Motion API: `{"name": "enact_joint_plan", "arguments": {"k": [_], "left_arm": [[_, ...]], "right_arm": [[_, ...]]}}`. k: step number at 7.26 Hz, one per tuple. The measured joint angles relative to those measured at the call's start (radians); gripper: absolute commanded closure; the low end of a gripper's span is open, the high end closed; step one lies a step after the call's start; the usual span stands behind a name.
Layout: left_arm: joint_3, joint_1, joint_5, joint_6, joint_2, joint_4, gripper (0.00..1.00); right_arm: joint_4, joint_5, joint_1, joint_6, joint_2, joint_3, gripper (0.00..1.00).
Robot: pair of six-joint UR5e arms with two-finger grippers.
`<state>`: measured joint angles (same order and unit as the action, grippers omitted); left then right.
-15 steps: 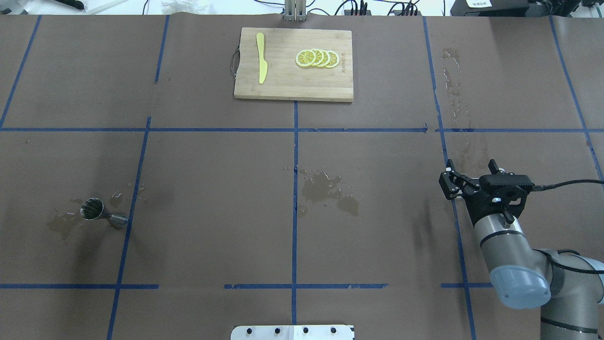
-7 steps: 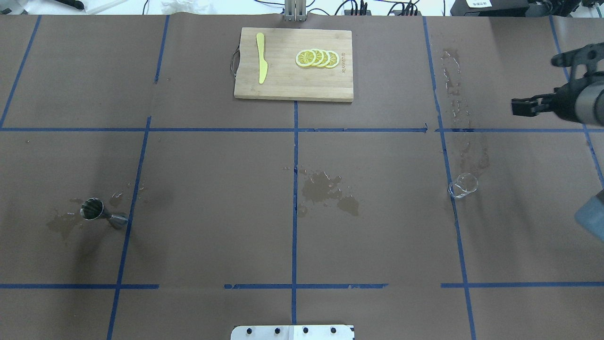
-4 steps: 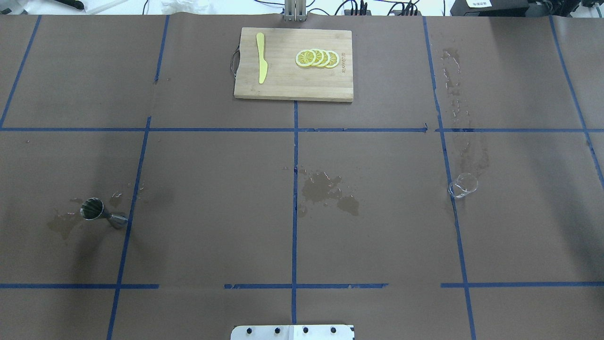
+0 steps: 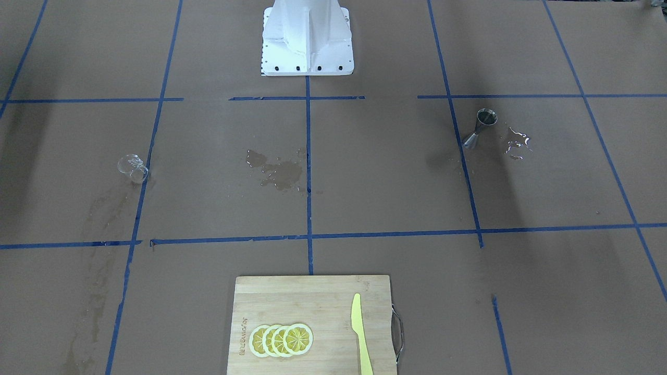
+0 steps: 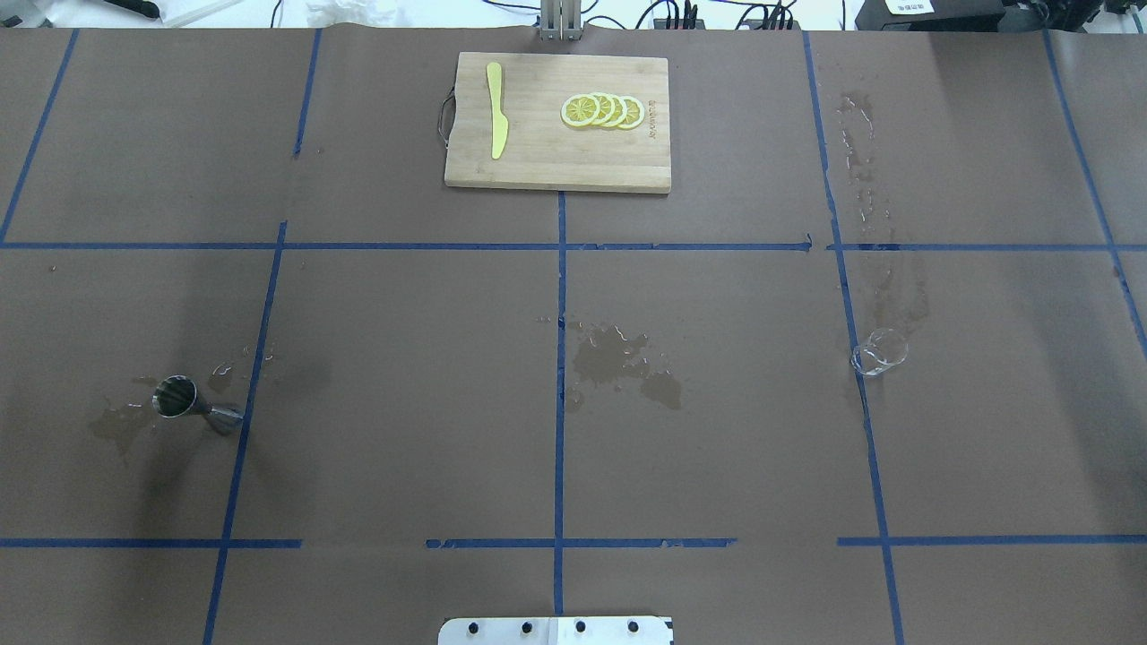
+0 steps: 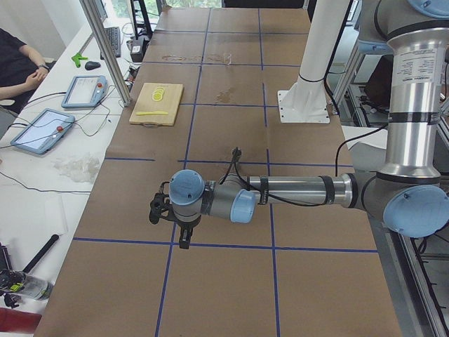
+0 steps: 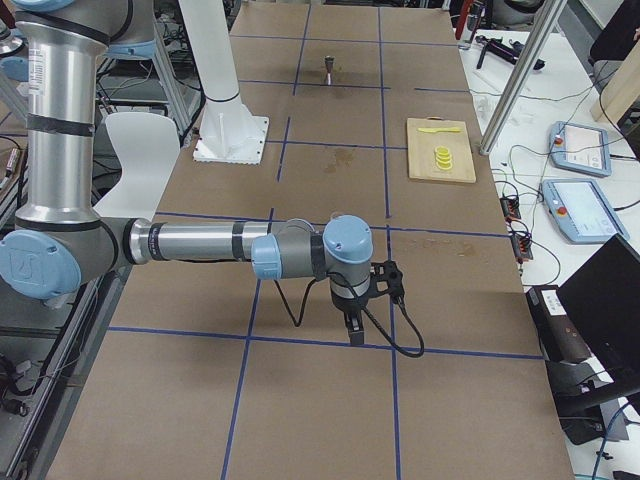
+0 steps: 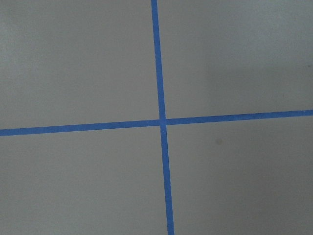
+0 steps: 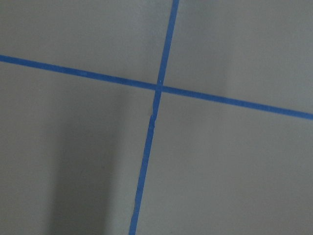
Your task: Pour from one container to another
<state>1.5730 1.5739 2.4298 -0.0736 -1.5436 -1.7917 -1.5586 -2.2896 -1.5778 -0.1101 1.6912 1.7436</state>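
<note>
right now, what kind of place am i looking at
Probably a robotics lab test bench: a brown paper-covered table marked with a blue tape grid, silver-grey robot arms beside it, and touchscreen control pendants on a side bench.

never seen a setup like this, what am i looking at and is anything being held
This is a robot with two arms at a paper-covered table. Two pictures look down from above, two from the table's ends, two from wrist cameras that see only paper and tape. The left gripper and right gripper hang over bare paper, holding nothing. On the table: a glass cup, a steel jigger, wet patches, and a cutting board with lemon slices and a yellow knife.
</note>
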Motion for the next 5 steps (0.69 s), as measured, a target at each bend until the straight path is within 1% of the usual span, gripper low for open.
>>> {"name": "enact_joint_plan", "arguments": {"k": [1,2,5], "left_arm": [[0.0,0.0,0.0,0.0,-0.001,0.0,0.0],[0.0,0.0,0.0,0.0,-0.002,0.0,0.0],[-0.003,0.0,0.0,0.001,-0.001,-0.001,0.0]], "right_arm": [[-0.04,-0.002,0.0,0.0,0.005,0.003,0.0],[-0.054,-0.001,-0.001,-0.002,0.008,0.005,0.0],[-0.058,-0.01,-0.001,-0.002,0.01,0.008,0.0]]}}
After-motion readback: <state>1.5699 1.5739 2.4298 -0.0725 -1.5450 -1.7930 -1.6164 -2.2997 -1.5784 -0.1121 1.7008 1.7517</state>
